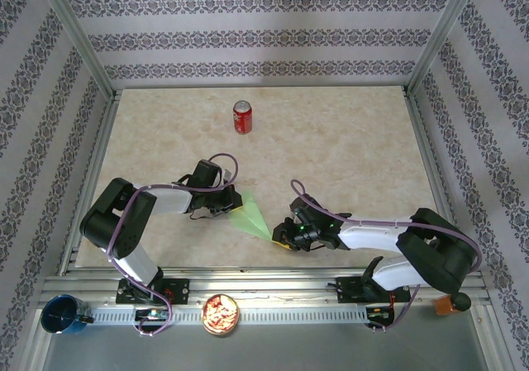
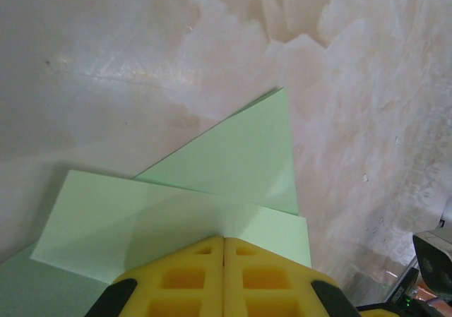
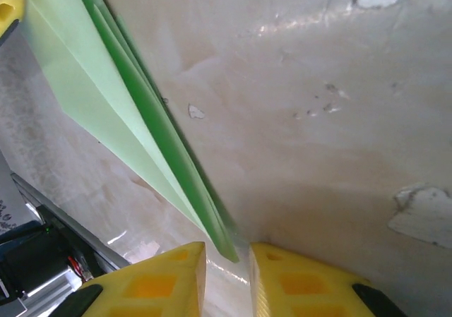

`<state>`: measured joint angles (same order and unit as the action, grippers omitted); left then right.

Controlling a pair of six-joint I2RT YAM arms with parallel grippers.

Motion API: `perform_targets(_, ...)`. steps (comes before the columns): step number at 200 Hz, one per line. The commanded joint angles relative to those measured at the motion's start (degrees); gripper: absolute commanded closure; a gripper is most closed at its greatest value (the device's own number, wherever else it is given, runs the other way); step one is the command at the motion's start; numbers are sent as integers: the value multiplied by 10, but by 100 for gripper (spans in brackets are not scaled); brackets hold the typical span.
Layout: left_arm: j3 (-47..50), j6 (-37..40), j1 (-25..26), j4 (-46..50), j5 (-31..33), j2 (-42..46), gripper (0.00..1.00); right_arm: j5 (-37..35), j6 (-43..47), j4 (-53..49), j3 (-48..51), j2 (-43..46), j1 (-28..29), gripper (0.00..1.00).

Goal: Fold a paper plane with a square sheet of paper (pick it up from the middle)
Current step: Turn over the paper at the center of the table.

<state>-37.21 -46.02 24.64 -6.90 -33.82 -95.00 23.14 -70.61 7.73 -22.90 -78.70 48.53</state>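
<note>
Near edge: bowl holds reddish snacks, cup contents unclear; left gripper clamped on paper, right gripper slightly apart around its tip.

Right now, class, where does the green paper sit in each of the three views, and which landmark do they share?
Top external: paper lies mid-table, between the left gripper and the right gripper.
Left wrist: paper covers the lower centre, one corner pointing up-right.
Right wrist: paper runs as a long strip from top left to bottom centre.
Shared landmark: the beige mottled table.
</note>
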Motion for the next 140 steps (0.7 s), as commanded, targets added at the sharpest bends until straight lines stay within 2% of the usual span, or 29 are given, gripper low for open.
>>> perform_targets(1, 20, -9, -4, 16, 29, -3, 93, 12, -2, 24, 4, -20, 4, 75)
perform_targets(140, 17, -7, -4, 16, 24, -7, 93, 15, 9, 59, -25, -20, -2, 76)
